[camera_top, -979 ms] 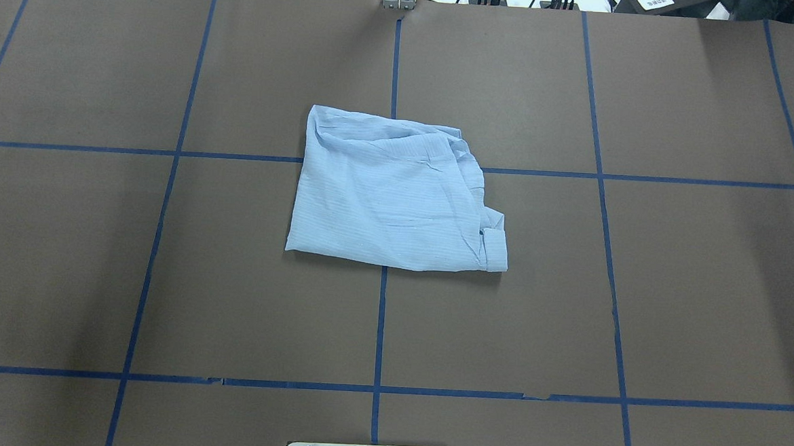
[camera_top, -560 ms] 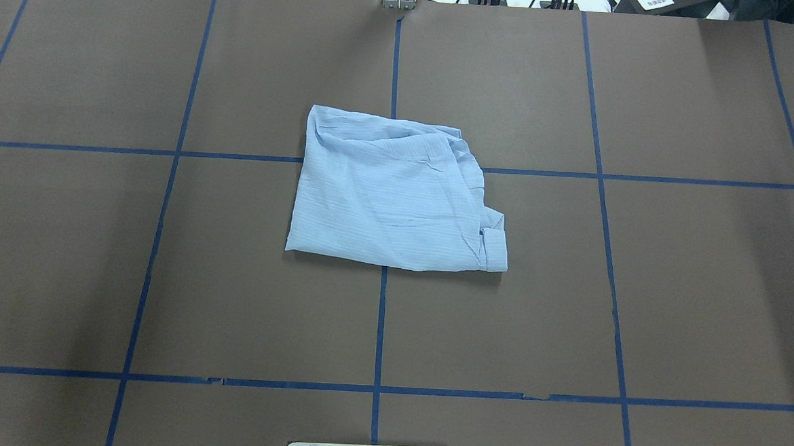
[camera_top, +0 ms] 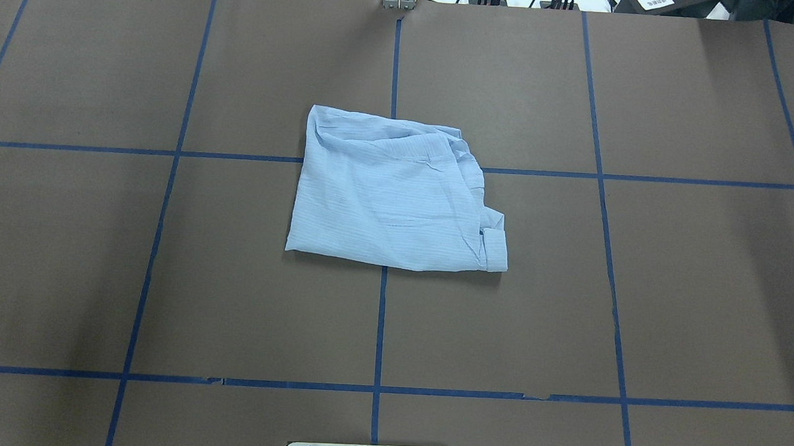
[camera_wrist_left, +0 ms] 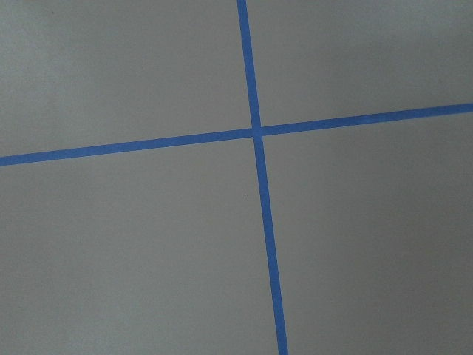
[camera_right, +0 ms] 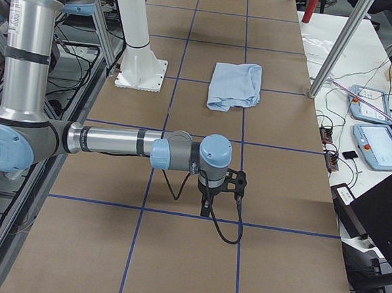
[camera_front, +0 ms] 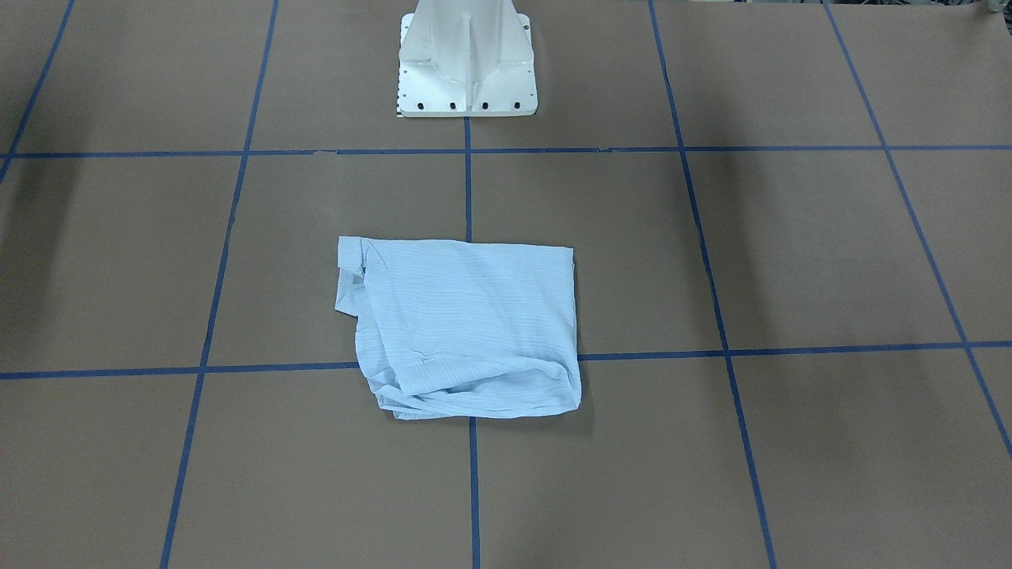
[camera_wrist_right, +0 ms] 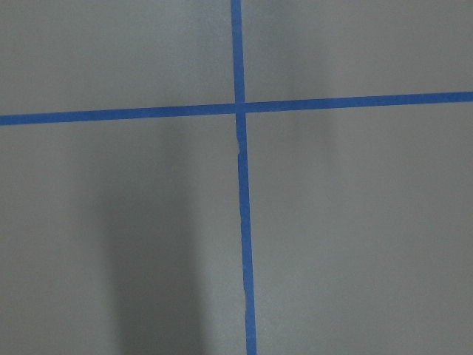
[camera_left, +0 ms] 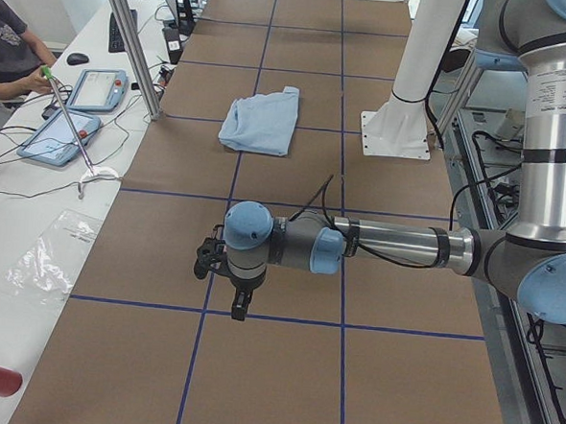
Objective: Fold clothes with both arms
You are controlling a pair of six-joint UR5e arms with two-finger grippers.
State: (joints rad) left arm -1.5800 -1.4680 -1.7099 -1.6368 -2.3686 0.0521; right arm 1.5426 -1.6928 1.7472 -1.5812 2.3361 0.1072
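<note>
Left gripper (camera_left: 237,305) and right gripper (camera_right: 221,192) hang over bare table (camera_top: 638,297) at opposite ends; can't tell if either is clenched. Shirt (camera_top: 391,195) lies mid-table, roughly square. Looks near done. If folding again: pinch all layers, tuck right-edge cuff (camera_top: 494,245) first.

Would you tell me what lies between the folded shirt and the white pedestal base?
Only the brown table cover, crossed by blue tape lines, lies there; the front-facing view shows the whole stretch from shirt to pedestal base.
</note>
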